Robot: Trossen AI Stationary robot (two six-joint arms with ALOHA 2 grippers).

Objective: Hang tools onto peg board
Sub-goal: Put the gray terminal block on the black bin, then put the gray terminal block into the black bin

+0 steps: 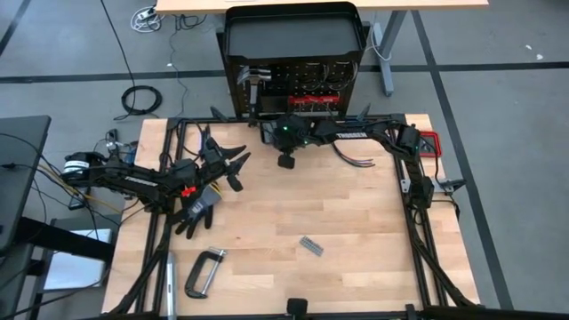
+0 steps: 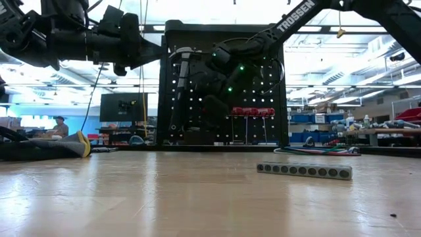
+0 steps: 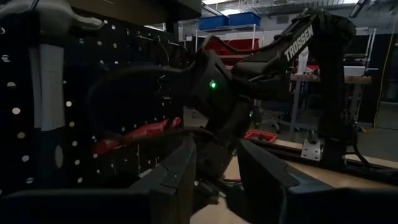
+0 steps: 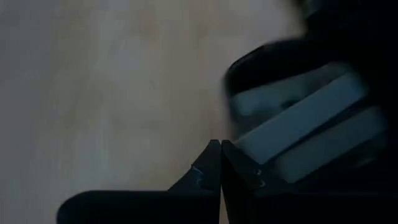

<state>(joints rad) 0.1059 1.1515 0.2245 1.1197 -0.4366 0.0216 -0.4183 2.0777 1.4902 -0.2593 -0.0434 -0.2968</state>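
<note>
The right gripper, pinched shut and empty, hangs before the peg board; the C-clamp lies nearer the half-open, empty left gripper.

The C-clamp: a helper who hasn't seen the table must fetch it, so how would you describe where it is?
Start at the wooden table and go to its front left corner, the edge farthest from the peg board. The C-clamp lies flat there, in front of the black glove. It alone is a black C-shaped frame with a screw.

Backlit low view, blurred wrist close-up
</note>
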